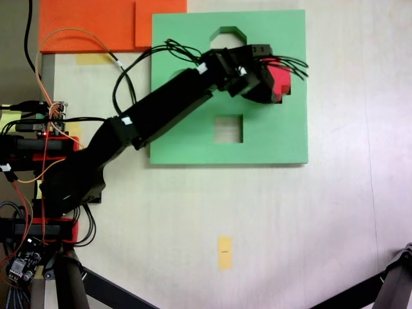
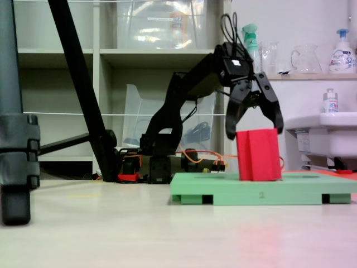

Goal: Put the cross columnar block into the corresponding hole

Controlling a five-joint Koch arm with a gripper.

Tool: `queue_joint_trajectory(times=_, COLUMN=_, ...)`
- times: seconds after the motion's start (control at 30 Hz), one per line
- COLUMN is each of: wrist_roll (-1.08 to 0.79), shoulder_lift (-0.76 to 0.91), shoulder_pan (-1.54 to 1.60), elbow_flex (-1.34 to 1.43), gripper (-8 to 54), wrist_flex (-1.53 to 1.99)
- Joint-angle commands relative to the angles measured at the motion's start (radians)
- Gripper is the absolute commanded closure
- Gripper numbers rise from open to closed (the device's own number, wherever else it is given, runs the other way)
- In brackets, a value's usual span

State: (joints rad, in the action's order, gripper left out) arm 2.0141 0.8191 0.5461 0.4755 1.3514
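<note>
The red cross columnar block (image 1: 286, 80) (image 2: 257, 155) stands upright on the right part of the green foam board (image 1: 187, 135) (image 2: 223, 190). The block and the arm hide the plus-shaped hole, and I cannot tell how deep the block sits. My gripper (image 1: 274, 77) (image 2: 254, 134) hangs over the block's top and is partly open, with one finger down each side and small gaps to the block. The octagonal cutout (image 1: 225, 35) and the square cutout (image 1: 228, 129) lie uncovered.
Orange foam boards (image 1: 96, 26) lie at the table's upper left, beside the green board. The arm's base and wiring (image 1: 45, 141) sit at the left. A yellow tape mark (image 1: 224, 251) is on the table in front. A tripod leg (image 2: 83, 95) stands at the left.
</note>
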Motion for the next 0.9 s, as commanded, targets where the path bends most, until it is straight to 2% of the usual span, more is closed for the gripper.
queue_joint_trajectory(times=0.0, wrist_roll=-0.018, shoulder_lift=0.015, shoulder_pan=0.020, elbow_flex=-0.054, gripper=26.6, wrist_flex=-0.060)
queue_joint_trajectory(times=0.23, wrist_roll=-0.074, shoulder_lift=-0.017, shoulder_pan=0.025, elbow_flex=-0.064, gripper=24.3, wrist_flex=-0.074)
queue_joint_trajectory(times=0.3, wrist_roll=-0.069, shoulder_lift=-0.031, shoulder_pan=0.028, elbow_flex=-0.064, gripper=17.9, wrist_flex=-0.074)
queue_joint_trajectory(times=0.33, wrist_roll=-0.054, shoulder_lift=-0.034, shoulder_pan=0.031, elbow_flex=-0.064, gripper=10.7, wrist_flex=-0.072)
queue_joint_trajectory(times=0.37, wrist_roll=-0.021, shoulder_lift=-0.035, shoulder_pan=0.034, elbow_flex=-0.064, gripper=6.6, wrist_flex=-0.072)
queue_joint_trajectory(times=0.43, wrist_roll=0.023, shoulder_lift=-0.041, shoulder_pan=0.037, elbow_flex=-0.063, gripper=5.8, wrist_flex=-0.043)
queue_joint_trajectory(times=0.47, wrist_roll=0.026, shoulder_lift=-0.041, shoulder_pan=0.037, elbow_flex=-0.063, gripper=3.6, wrist_flex=-0.023)
queue_joint_trajectory(times=0.53, wrist_roll=0.026, shoulder_lift=-0.034, shoulder_pan=0.034, elbow_flex=-0.063, gripper=-4.7, wrist_flex=0.006)
queue_joint_trajectory(times=0.57, wrist_roll=0.028, shoulder_lift=-0.020, shoulder_pan=0.034, elbow_flex=-0.063, gripper=-6.2, wrist_flex=0.021)
queue_joint_trajectory(times=0.67, wrist_roll=0.006, shoulder_lift=0.077, shoulder_pan=0.025, elbow_flex=-0.066, gripper=-5.6, wrist_flex=0.089)
queue_joint_trajectory(times=0.7, wrist_roll=-0.052, shoulder_lift=0.140, shoulder_pan=0.012, elbow_flex=-0.066, gripper=-4.7, wrist_flex=0.137)
queue_joint_trajectory(times=0.73, wrist_roll=-0.114, shoulder_lift=0.206, shoulder_pan=-0.009, elbow_flex=-0.064, gripper=0.3, wrist_flex=0.175)
queue_joint_trajectory(times=0.87, wrist_roll=-0.477, shoulder_lift=0.373, shoulder_pan=-0.052, elbow_flex=-0.064, gripper=0.6, wrist_flex=0.202)
